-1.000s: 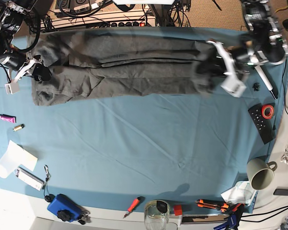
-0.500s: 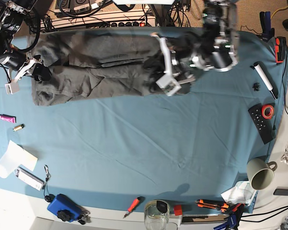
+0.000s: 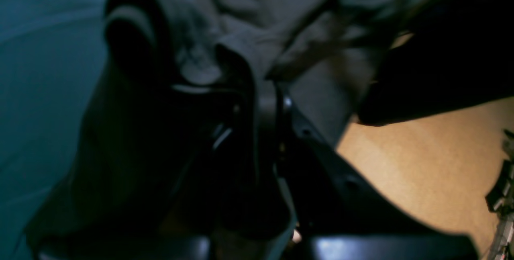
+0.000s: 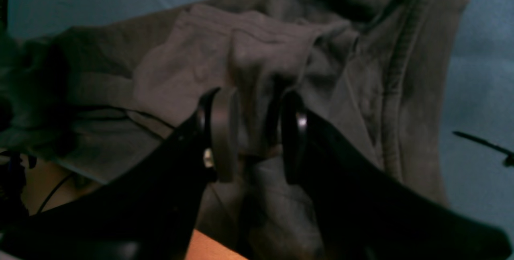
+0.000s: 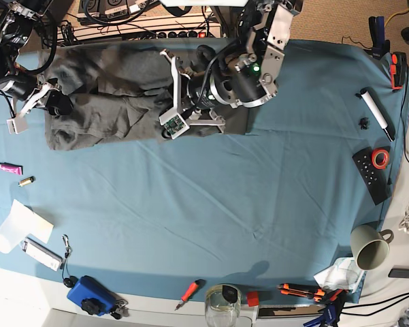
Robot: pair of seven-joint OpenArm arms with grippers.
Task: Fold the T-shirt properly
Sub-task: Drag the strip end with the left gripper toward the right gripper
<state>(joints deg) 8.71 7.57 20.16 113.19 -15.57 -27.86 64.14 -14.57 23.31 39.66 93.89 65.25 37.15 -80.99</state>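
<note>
The T-shirt point(image 5: 102, 95) is matt charcoal cloth, soft and heavily creased, with a stitched ribbed hem visible in the right wrist view. The sheet point(image 5: 211, 204) over the bench is smooth matt teal cloth with faint wrinkles. The right pincer point(image 4: 251, 131) looks like black plastic with a slight sheen, its pads point(image 4: 223, 131) duller grey. The mug point(image 5: 369, 246) appears glazed and smooth.

No legible text, label, brand, number or sign on anything in view.
</note>
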